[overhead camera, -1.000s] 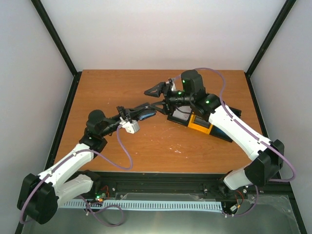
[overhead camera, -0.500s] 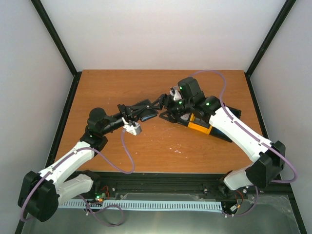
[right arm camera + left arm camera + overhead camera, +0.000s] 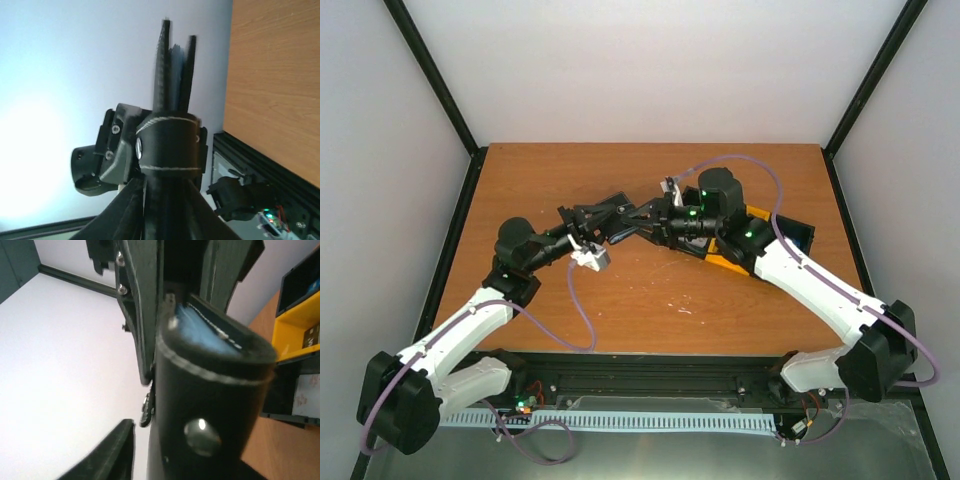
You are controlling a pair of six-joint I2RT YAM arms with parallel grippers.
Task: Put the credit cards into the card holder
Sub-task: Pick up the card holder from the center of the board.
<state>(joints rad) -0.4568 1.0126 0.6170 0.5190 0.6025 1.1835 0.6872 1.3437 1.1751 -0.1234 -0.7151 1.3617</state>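
Observation:
The black card holder (image 3: 616,212) hangs in the air over the table's middle, between both grippers. My right gripper (image 3: 646,218) is shut on it from the right; in the right wrist view its fingers (image 3: 125,210) squeeze the holder (image 3: 170,145) below the stitched clasp tab. My left gripper (image 3: 602,216) sits around the holder's other end. In the left wrist view its one visible finger (image 3: 107,455) stands apart from the holder (image 3: 210,405). A blue credit card (image 3: 200,332) sits in the holder's mouth. Its edge (image 3: 176,70) shows between the flaps.
A black-and-yellow compartment tray (image 3: 735,256) lies on the table under my right arm; one of its compartments holds a grey-white card (image 3: 306,394). Black frame posts rise at the table's back corners.
My right gripper has closed on the card holder. The left gripper's jaws have eased apart, and the holder has shifted slightly toward the back.

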